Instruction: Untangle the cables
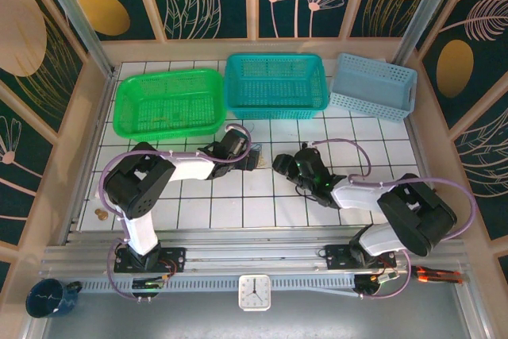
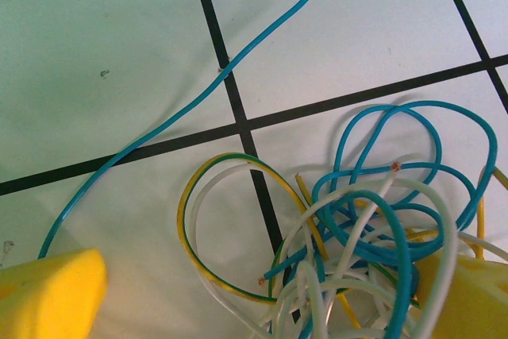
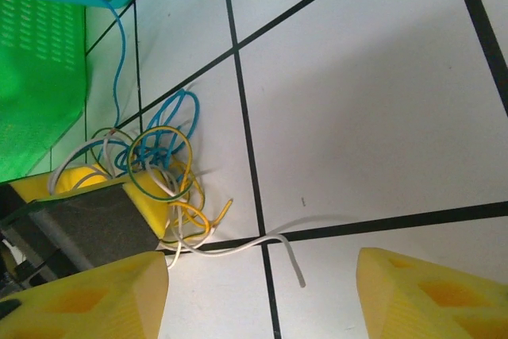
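Seen from above, the left gripper (image 1: 255,158) and the right gripper (image 1: 279,164) faced each other close together over the white tiled table (image 1: 238,212). The cables (image 2: 357,228) between them were too thin to make out. Beyond that spot stood the teal basket (image 1: 275,85), with the green basket (image 1: 167,101) and the pale blue basket (image 1: 373,85) off to either side.

In the left wrist view, the cables lay on the tiles as a loose knot of blue, white and yellow-green loops. The left gripper's yellow fingers (image 2: 48,295) stood wide apart and clamped nothing. One was well clear of the knot and the other was at its edge, with loops lying across it. A single blue strand (image 2: 230,69) ran out of the knot across a black tile line.

In the right wrist view, the knot lay ahead of the right gripper, with one of the left gripper's fingers against it. The right gripper's fingers (image 3: 87,299) were apart and empty. A white strand (image 3: 262,244) trailed out of the knot, and its loose end lay on the tile just ahead of the gap between them.
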You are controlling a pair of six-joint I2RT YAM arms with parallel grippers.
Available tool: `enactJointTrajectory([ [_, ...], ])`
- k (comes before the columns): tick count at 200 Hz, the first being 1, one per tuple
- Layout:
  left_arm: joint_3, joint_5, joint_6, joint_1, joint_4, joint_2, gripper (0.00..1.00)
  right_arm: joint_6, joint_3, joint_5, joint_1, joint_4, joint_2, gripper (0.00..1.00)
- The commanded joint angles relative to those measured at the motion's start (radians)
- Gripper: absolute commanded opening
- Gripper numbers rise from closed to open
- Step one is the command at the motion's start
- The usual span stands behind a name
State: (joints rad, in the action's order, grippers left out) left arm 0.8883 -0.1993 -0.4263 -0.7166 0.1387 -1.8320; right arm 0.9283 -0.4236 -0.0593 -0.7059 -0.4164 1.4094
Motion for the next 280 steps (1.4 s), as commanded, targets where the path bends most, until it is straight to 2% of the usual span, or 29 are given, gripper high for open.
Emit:
enactJointTrajectory([
  [1,-0.028,0.015,-0.004,0.002,-0.022,-0.029,0.99,-0.028,-0.034,0.011,0.008,-0.031,0.039,0.57],
  [52,-0.029,0.022,-0.005,0.002,-0.02,-0.02,0.99,-0.024,-0.055,0.038,0.009,-0.085,0.107,0.4],
  [124,-0.035,0.029,-0.008,0.002,-0.016,-0.012,0.99,-0.029,-0.088,0.038,0.01,-0.102,0.181,0.29],
  [154,-0.037,0.038,-0.013,0.001,-0.01,-0.009,0.99,-0.034,-0.096,0.023,0.009,-0.102,0.205,0.16],
  [181,-0.035,0.044,-0.016,0.001,-0.012,-0.006,0.99,-0.052,-0.111,0.011,0.011,-0.097,0.204,0.0],
  [243,-0.031,0.094,-0.046,0.004,-0.015,0.111,0.99,-0.165,-0.198,0.007,0.016,0.041,0.064,0.0],
  [280,-0.053,0.09,-0.065,0.021,0.024,0.294,0.99,-0.285,-0.325,0.038,0.033,0.167,-0.034,0.0],
])
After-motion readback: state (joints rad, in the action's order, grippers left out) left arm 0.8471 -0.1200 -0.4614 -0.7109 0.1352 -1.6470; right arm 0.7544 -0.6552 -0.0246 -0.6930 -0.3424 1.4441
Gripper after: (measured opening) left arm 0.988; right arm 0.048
